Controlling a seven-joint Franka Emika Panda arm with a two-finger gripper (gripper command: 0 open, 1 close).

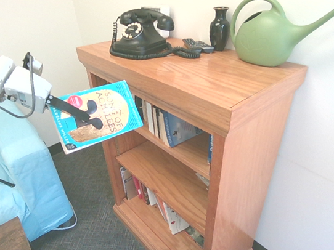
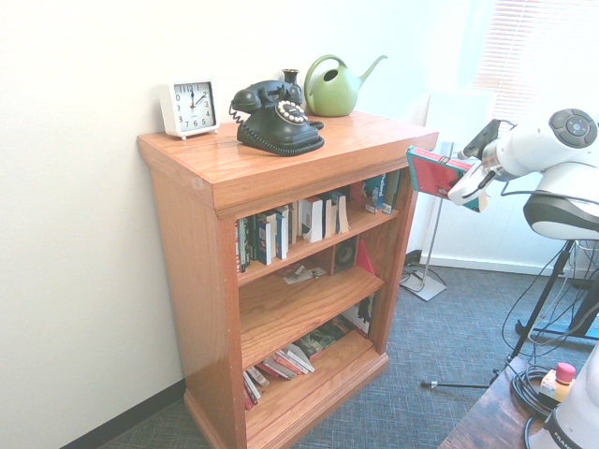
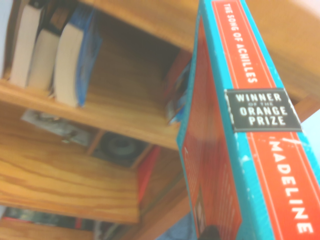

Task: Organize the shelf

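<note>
turquoise-edged, with red on its spine, the book (image 1: 98, 116) is pinched between the fingers (image 1: 87, 120), left of centre in the first exterior view. from there your shelf (image 1: 179, 83) lies to the right, standing centre to right of that frame; the book is just off its open front and apart from it. its cover faces that camera, its long axis tilted, climbing toward the upper right. the upper tier has leaning books (image 2: 323, 213), with bare board between them and the group at its far right in the second exterior view. you'd likely need to turn the book upright before easing it in; a corner could catch the overhanging top.
</note>
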